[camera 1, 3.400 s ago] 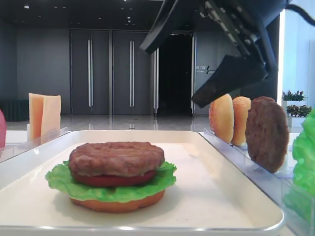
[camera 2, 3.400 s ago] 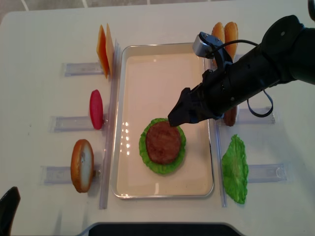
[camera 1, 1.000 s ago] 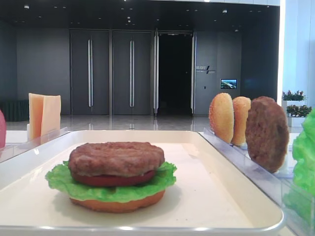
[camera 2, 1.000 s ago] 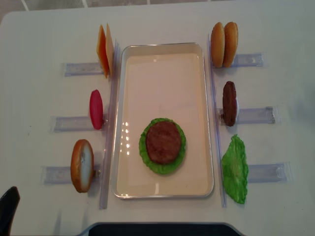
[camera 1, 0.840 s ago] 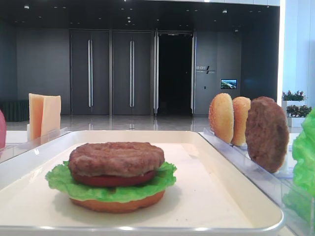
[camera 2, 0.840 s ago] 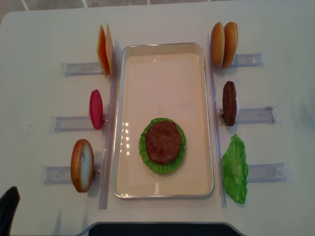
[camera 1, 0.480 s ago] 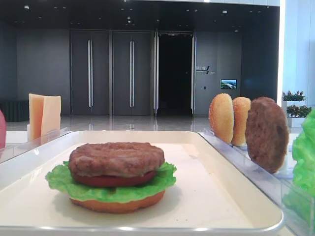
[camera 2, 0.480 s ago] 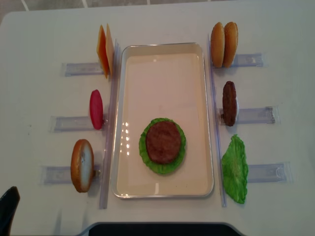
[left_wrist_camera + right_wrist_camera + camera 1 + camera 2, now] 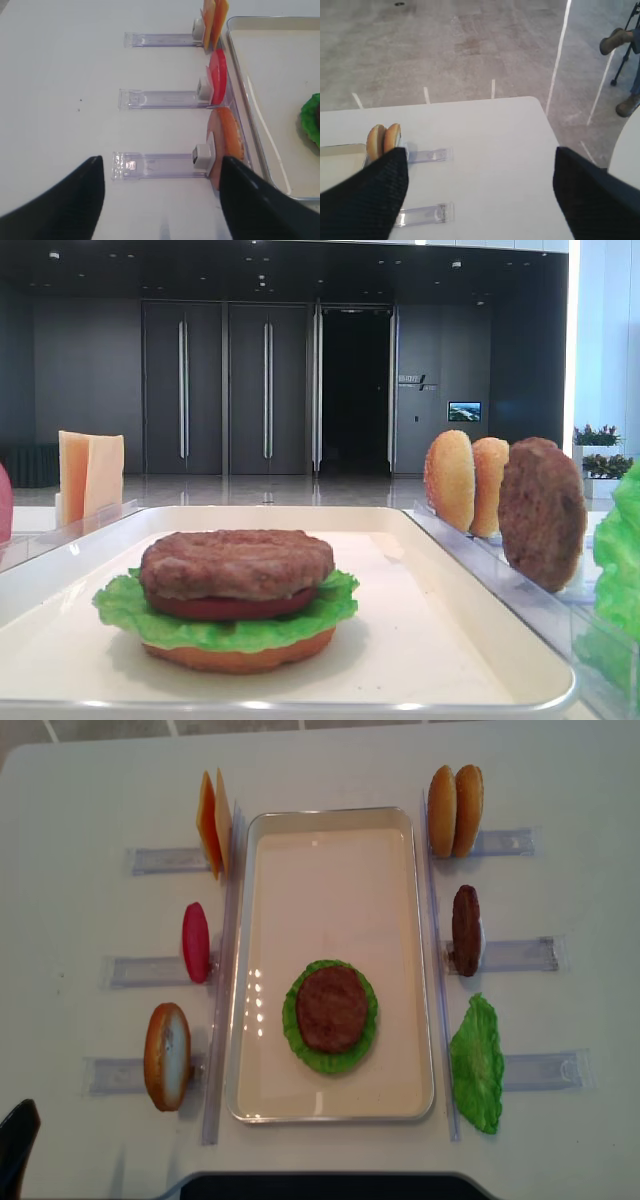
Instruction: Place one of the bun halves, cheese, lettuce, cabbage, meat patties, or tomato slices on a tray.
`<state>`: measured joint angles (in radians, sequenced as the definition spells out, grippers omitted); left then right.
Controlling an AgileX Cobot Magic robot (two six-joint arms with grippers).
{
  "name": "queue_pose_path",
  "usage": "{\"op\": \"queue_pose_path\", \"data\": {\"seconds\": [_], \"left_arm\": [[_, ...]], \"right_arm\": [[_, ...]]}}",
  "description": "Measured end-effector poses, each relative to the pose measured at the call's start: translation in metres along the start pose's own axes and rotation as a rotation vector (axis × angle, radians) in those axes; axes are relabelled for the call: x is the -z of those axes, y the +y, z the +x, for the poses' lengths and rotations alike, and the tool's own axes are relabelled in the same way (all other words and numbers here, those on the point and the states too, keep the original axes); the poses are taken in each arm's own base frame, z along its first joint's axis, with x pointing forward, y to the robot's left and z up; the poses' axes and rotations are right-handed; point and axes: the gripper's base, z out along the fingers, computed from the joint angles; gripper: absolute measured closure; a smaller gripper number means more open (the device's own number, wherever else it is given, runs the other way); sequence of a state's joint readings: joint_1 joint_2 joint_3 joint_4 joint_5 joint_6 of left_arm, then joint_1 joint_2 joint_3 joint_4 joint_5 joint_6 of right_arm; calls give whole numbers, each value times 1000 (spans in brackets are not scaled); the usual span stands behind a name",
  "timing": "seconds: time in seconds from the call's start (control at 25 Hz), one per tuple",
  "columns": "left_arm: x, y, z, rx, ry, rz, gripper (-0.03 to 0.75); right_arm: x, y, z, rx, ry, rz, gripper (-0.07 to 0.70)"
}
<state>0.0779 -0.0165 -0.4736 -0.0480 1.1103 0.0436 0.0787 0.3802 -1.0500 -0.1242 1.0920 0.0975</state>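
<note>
On the cream tray [image 9: 330,850] lies a stack with a meat patty [image 9: 331,1009] on top of lettuce [image 9: 300,1050], a tomato slice [image 9: 225,605] and a bun half [image 9: 240,655]. Beside the tray stand cheese [image 9: 210,823], tomato slices [image 9: 195,942], a bun half [image 9: 166,1056], two bun halves [image 9: 455,810], a second patty [image 9: 466,930] and a lettuce leaf [image 9: 477,1065]. My left gripper [image 9: 161,160] is open and empty near the left bun half [image 9: 227,142]. My right gripper [image 9: 481,150] is open and empty over bare table, right of the racks.
Clear plastic racks [image 9: 150,970] line both long sides of the tray. A dark fingertip [image 9: 15,1150] shows at the overhead view's bottom left corner. The table's far right corner [image 9: 535,102] and the floor beyond show in the right wrist view.
The right arm hung over the tray beside the stack a few seconds ago and has since left both exterior views. Over the last second only the right arm moves.
</note>
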Motion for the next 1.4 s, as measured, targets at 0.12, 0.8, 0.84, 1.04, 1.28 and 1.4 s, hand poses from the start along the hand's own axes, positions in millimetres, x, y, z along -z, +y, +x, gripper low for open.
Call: {"op": "queue_pose_path", "data": {"seconds": [0.12,0.8,0.84,1.04,1.28,1.4], "left_arm": [[0,0,0,0,0,0,171],[0,0,0,0,0,0,171],[0,0,0,0,0,0,171],[0,0,0,0,0,-1,171],[0,0,0,0,0,-1,171],[0,0,0,0,0,-1,171]], "right_arm": [[6,-1,25,-4,-34,-8,43],[16,-4,97,26,-68,-16,43],[15,-4,99,26,-57,-17,43],[-3,-2,112,35,19,-21,45],[-32,5,142,35,170,-76,55],[-34,6,145,44,194,-84,55]]}}
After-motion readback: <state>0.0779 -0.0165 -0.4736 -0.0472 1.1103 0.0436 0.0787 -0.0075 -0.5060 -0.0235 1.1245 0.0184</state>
